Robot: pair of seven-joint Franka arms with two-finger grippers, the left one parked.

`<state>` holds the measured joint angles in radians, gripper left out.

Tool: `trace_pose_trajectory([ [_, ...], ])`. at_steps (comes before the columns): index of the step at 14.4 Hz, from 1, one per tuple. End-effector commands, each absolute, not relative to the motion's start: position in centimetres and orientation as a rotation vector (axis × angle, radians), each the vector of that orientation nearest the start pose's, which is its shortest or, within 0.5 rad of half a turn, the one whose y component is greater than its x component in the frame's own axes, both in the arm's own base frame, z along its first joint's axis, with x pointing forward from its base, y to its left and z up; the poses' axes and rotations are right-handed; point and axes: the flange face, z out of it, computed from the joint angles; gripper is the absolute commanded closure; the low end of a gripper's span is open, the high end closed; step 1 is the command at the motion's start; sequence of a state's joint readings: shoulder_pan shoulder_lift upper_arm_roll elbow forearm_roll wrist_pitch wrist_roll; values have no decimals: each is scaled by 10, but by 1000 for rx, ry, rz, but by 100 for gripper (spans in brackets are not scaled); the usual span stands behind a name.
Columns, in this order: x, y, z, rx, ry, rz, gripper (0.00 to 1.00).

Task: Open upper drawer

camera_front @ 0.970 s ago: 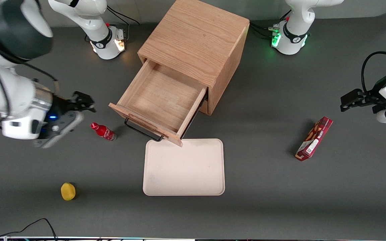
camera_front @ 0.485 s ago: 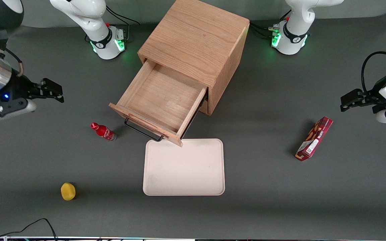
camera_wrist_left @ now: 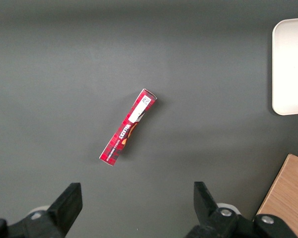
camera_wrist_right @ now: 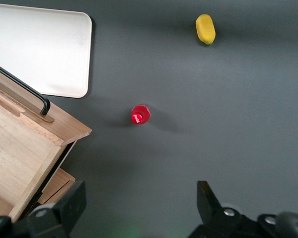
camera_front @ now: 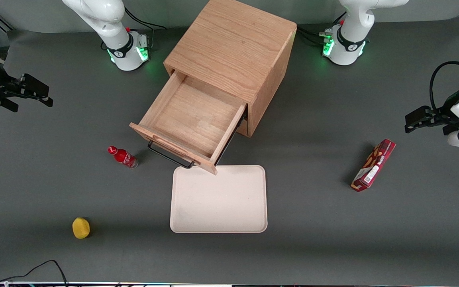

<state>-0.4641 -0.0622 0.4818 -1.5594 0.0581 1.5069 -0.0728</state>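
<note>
While the upper drawer (camera_front: pixel 194 119) stands pulled out and bare inside, the gripper (camera_front: pixel 34 91) hangs spread, well apart.

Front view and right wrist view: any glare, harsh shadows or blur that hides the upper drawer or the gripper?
Front view: even light, soft shadows beside the cabinet; the upper drawer is sharp and pulled out, the gripper sits open at the working arm's end of the table. Right wrist view: no glare; the red bottle and yellow object cast faint shadows.
</note>
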Motion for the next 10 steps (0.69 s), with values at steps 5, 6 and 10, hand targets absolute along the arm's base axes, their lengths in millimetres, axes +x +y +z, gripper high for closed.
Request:
trace_pose_trajectory([
  [5, 528, 37, 655, -3134, -175, 39, 0],
  [6, 528, 44, 655, -3130, -199, 44, 0],
  [10, 522, 35, 659, -3114, -185, 74, 0],
])
